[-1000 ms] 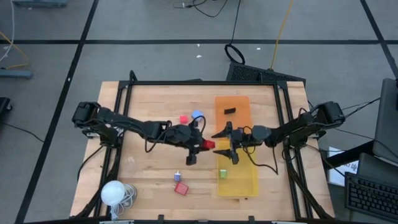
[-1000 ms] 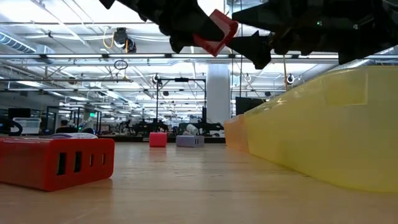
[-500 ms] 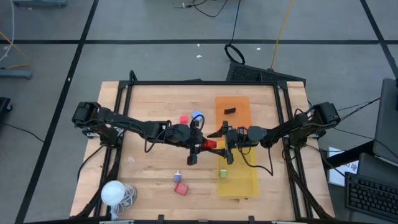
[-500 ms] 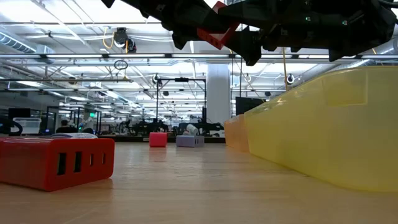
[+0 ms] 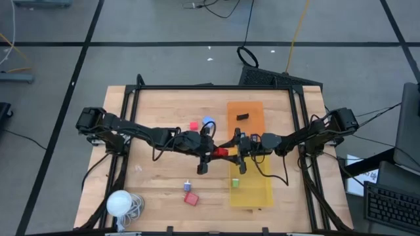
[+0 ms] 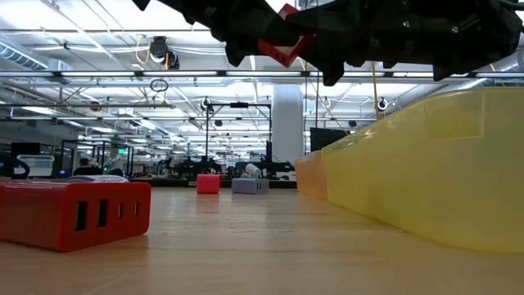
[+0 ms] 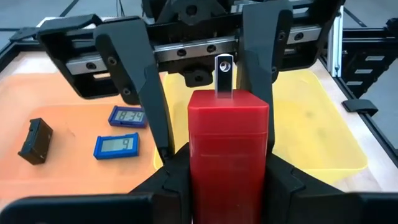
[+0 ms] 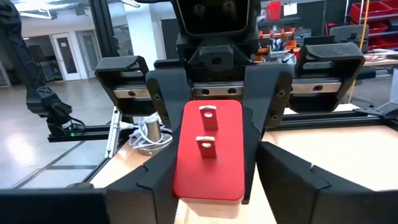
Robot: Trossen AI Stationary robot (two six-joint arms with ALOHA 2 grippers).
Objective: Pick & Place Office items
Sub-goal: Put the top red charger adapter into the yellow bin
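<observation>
A red plug block (image 5: 220, 152) with two metal prongs (image 8: 206, 130) hangs over the table's middle, held by my left gripper (image 5: 216, 153), which is shut on it. My right gripper (image 5: 228, 149) faces it from the right, open. Its fingers (image 7: 144, 93) stand on either side of the block's pronged end. A pink block (image 5: 194, 125) and a light-blue piece (image 5: 208, 122) lie on the wood. A black piece (image 5: 243, 117) lies in the orange tray (image 5: 252, 108), and a green one (image 5: 234, 183) in the yellow tray (image 5: 256, 193). My left gripper pinches the red block's two long side faces (image 7: 198, 168) between its fingers, reaching in tilted downward from the table's left. The block is lifted clear, its pronged end pointing at the right arm. My right gripper brackets the pronged end; yellow shows between one finger and the block (image 7: 177, 118), and I cannot tell whether it touches.
Two blue display pieces (image 7: 117, 145) and the black piece (image 7: 35, 140) lie on the orange tray. A red charger (image 6: 74, 213) and a small blue piece (image 5: 188, 187) lie near the front edge. The white ball with cord (image 5: 120, 203) sits at the front left corner.
My right gripper has moved toward the table's left, up to the held red block, and its open fingers now stand around the pronged end. My left gripper has kept the block in the air, nearly still.
</observation>
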